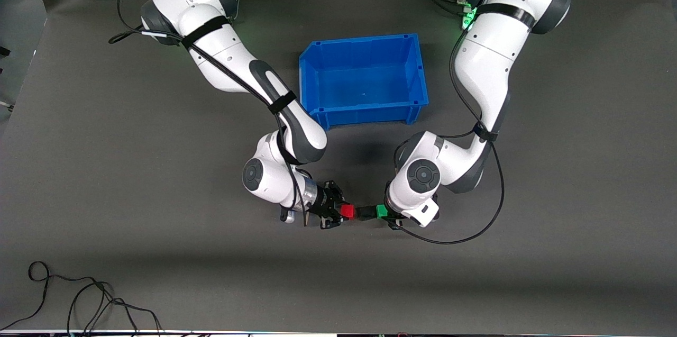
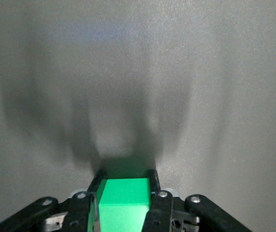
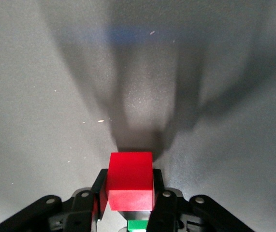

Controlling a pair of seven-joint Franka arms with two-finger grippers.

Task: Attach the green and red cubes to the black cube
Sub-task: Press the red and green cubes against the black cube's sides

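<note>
Front view is showing both Franka arms meeting low over the grey counter (image 1: 106,178), nearer the camera than the blue bin (image 1: 364,79). The right gripper (image 1: 342,212) is pinching the red cube (image 1: 347,211) between its jaws, and the left gripper (image 1: 385,213) is pinching the green cube (image 1: 381,211). The black cube (image 1: 364,213) is sitting between the two coloured cubes, apparently touching the green one with a small gap left to the red one, so the three are forming a row between the jaws.

The wrist views are confirming each grip: the green cube (image 2: 122,204) is lying seated between the left jaws, the red cube (image 3: 130,180) between the right, with a sliver of green showing just past it.

The joints are looking unproven. If either arm is pressing off-centre, the black cube could be twisting out of line and dropping when the jaws let go.
</note>
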